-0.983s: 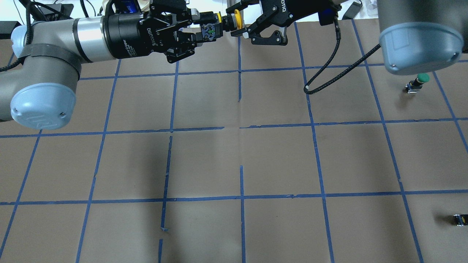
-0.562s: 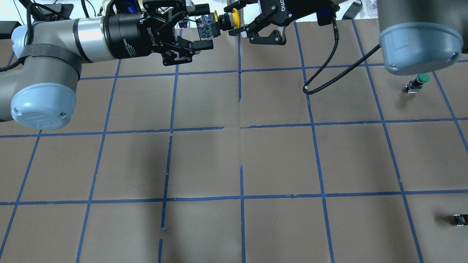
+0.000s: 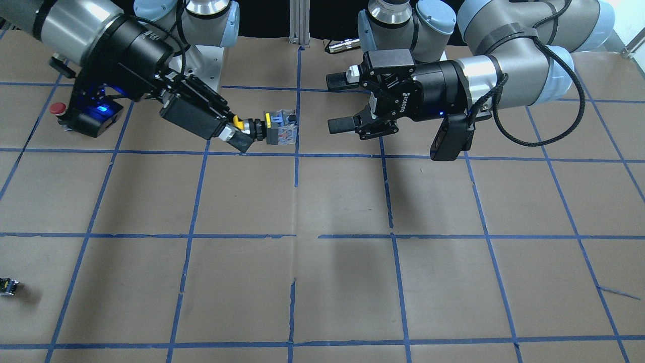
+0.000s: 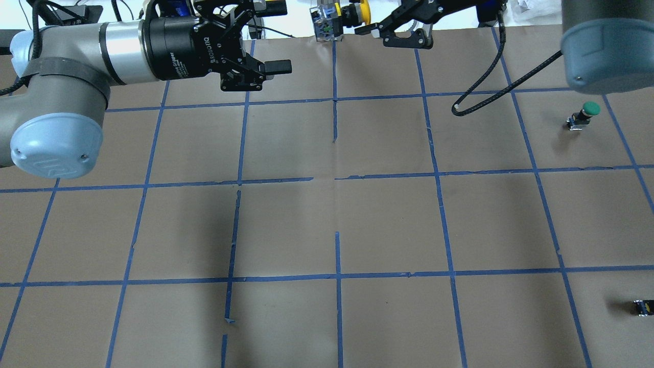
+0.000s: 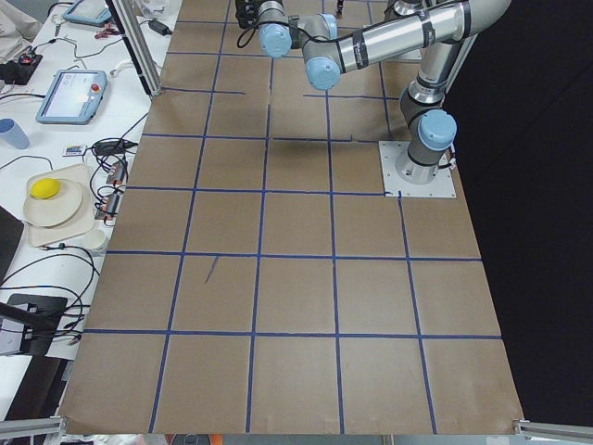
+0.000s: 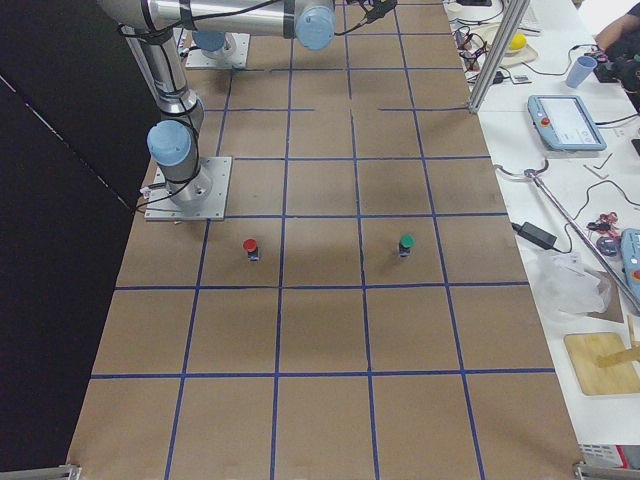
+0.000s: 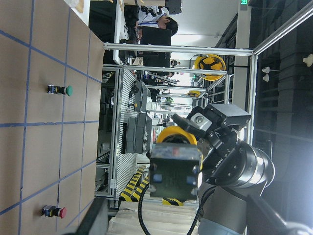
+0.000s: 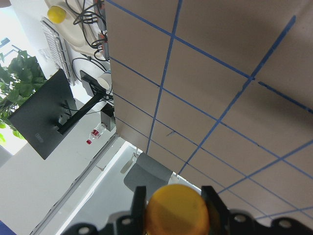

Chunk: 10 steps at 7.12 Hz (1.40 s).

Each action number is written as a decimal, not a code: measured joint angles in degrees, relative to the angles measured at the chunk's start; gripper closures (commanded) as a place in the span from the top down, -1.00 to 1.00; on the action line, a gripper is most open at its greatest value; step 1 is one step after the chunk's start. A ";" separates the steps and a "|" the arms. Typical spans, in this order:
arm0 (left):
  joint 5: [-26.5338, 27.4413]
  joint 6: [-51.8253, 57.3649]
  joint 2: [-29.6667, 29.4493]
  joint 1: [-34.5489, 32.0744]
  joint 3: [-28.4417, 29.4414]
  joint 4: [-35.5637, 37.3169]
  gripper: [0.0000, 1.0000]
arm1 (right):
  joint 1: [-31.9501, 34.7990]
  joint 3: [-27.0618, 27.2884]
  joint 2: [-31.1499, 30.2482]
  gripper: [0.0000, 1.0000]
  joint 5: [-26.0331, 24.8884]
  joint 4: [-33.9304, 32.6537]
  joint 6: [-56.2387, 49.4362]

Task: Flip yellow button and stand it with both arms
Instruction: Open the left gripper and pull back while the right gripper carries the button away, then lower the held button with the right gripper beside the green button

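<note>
Both the left arm [image 4: 122, 48] and right arm [image 3: 65, 25]: silver tubes, light-blue joint caps [image 4: 53, 145]. White ROBOTIQ lettering on the black left gripper [image 3: 333, 103]; braided black cable [image 4: 462, 106] at right wrist.

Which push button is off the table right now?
The yellow button, held in the air by the right gripper; the green button and red button both stand on the table.

You are in a robot lab. Two silver robot arms [image 3: 509, 75] stand at a big table [image 5: 296, 306] marked with blue tape squares [image 5: 261, 255]. At the side view's left, your white bench [image 5: 37, 139] holds wires [image 5: 104, 146] and a tablet [image 5: 74, 95].
</note>
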 measured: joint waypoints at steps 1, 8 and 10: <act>5.46 -0.01 -0.64 0.01 1.02 -0.02 0.99 | -1.36 0.07 -0.08 -0.81 -3.78 1.24 -5.48; 69.56 -0.26 -2.37 -6.34 10.57 -3.30 0.99 | -7.73 4.08 -0.12 -0.84 -48.66 17.87 -45.62; 77.84 1.53 -1.15 -6.00 13.06 -8.98 0.99 | -12.85 7.50 -0.03 -0.84 -56.42 15.63 -45.76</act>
